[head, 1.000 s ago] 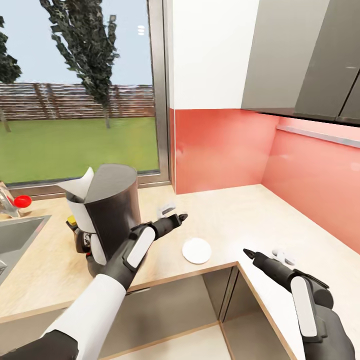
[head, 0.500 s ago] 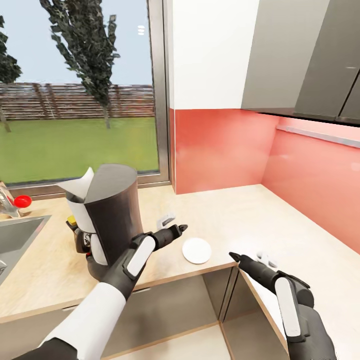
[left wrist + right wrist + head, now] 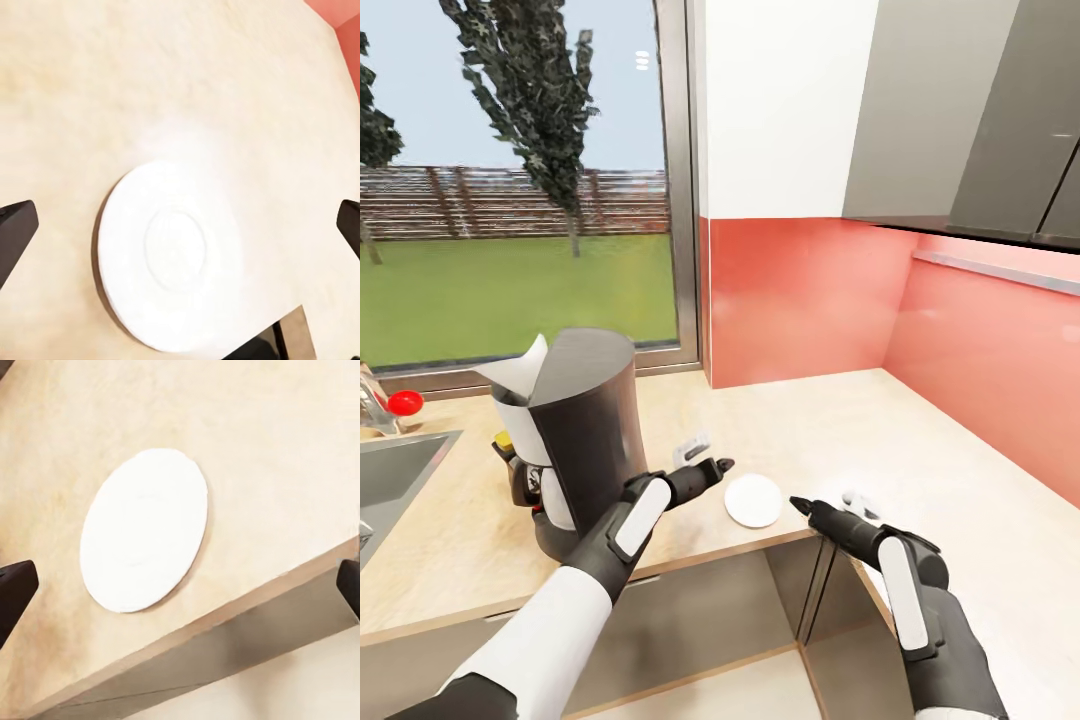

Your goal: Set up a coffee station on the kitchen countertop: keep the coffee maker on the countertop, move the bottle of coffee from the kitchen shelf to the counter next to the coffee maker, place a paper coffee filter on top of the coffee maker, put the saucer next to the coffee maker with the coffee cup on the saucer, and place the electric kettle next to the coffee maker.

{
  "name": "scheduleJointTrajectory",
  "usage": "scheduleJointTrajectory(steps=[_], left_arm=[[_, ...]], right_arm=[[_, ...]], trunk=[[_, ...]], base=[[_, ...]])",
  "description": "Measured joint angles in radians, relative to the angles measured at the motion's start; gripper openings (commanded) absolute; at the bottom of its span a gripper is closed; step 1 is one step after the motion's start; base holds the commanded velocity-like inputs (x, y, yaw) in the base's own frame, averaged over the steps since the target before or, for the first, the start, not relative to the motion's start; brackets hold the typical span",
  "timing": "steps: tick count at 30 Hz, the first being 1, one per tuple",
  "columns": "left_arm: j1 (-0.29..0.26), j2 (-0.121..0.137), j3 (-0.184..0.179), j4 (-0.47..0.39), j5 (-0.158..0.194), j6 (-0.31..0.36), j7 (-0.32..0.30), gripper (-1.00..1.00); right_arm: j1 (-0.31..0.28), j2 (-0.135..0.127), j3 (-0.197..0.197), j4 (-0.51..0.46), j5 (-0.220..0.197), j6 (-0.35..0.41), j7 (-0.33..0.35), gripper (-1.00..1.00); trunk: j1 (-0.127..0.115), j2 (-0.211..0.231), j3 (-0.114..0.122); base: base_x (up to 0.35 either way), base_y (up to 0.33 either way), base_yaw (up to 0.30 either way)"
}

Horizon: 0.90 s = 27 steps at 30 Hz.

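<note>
I am swinging my right gripper (image 3: 800, 503), spread wide, leftward along the tabletop's (image 3: 840, 420) front edge toward the saucer (image 3: 753, 500), while my left gripper (image 3: 724, 465), apparently also released, is hovering beside it.

The beige countertop (image 3: 840, 420) carries the coffee maker (image 3: 585, 430) and, near its front edge, 1 white saucer (image 3: 753, 500).

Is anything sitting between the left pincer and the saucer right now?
Nothing visible. The saucer lies bare on the countertop near its front edge, just beyond the open left pincer; the left wrist view shows only bare counter around it. The coffee maker stands off to the side.
</note>
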Motion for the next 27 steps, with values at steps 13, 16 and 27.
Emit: scheduleJointTrajectory(steps=[13,16,27], left_arm=[[0.0,0.0,0.0,0.007,0.0,0.001,-0.001,1.0],[0.003,0.0,0.0,0.008,0.0,0.0,-0.002,1.0],[0.015,0.0,0.0,0.008,0.0,-0.001,-0.003,1.0]], right_arm=[[-0.126,0.009,-0.001,0.002,0.011,0.048,-0.124,1.0],[-0.127,0.008,0.001,0.005,0.017,0.049,-0.125,1.0],[-0.126,0.004,0.0,0.126,0.02,0.049,-0.126,1.0]], trunk=[[0.0,0.0,0.0],[-0.001,-0.001,0.0],[0.0,0.0,0.0]], base=[[0.0,0.0,0.0],[0.181,0.0,0.0],[0.089,0.0,0.0]])
